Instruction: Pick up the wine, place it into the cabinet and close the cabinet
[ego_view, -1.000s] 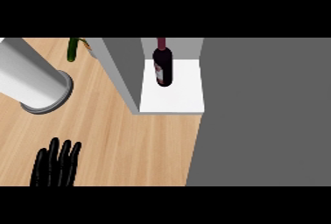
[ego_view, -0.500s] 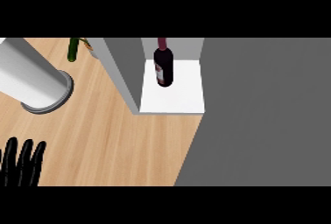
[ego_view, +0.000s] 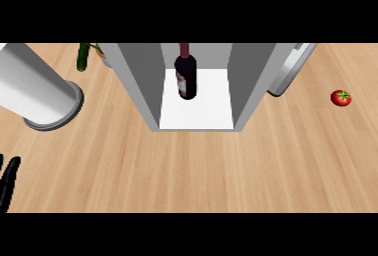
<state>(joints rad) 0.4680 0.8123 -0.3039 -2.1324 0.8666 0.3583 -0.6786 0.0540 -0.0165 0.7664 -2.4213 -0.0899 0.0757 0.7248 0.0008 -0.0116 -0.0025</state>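
- Black fingers of my left hand (ego_view: 9, 177) show at the lower left edge of the head view, straight and holding nothing; my right hand is out of sight.
- A white cylinder is on the wooden counter (ego_view: 192, 170) at upper left.
- The wine (ego_view: 185, 75) stands inside the cabinet (ego_view: 196, 112), on its white floor between the grey walls, so the placing looks done.
- The cabinet door (ego_view: 289, 67) hangs open at right; I judge closing it is what remains.
- A tomato (ego_view: 340, 97) sits well apart to the right, clear of the door.
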